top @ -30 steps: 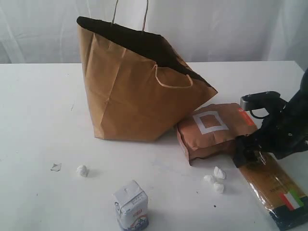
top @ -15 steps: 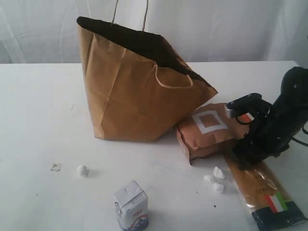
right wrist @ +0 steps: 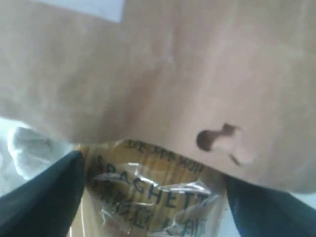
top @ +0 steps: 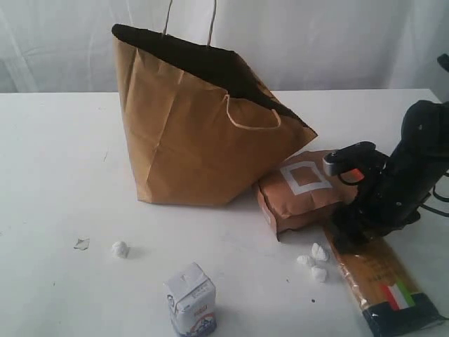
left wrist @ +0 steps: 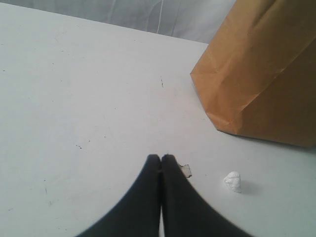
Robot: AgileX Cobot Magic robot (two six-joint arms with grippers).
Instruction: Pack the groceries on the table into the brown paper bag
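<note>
The brown paper bag (top: 196, 140) (left wrist: 261, 74) stands tilted, mouth open, at the middle back of the table (top: 56, 175). The brown pouch with a white square (top: 305, 186) (right wrist: 173, 74) lies against its right foot. The long pasta packet (top: 382, 277) (right wrist: 153, 197) lies beside the pouch, one end tucked under it. My right gripper (top: 351, 228) (right wrist: 153, 168) is down over that end, its fingers still closing on both sides of the packet. The small white carton (top: 191, 298) stands at the front. My left gripper (left wrist: 161, 158) is shut and empty over bare table; the exterior view does not show it.
Crumpled white paper balls lie at the front left (top: 120, 248) (left wrist: 232, 181) and in a small cluster by the pouch (top: 313, 258). A tiny scrap (top: 82, 243) (left wrist: 185, 170) sits by the left fingertips. White curtains hang behind the table's far edge.
The right arm swung in over the pasta packet's near-pouch end and its jaws narrowed around it. The packet shifted left with the gripper. The left gripper stayed put.
</note>
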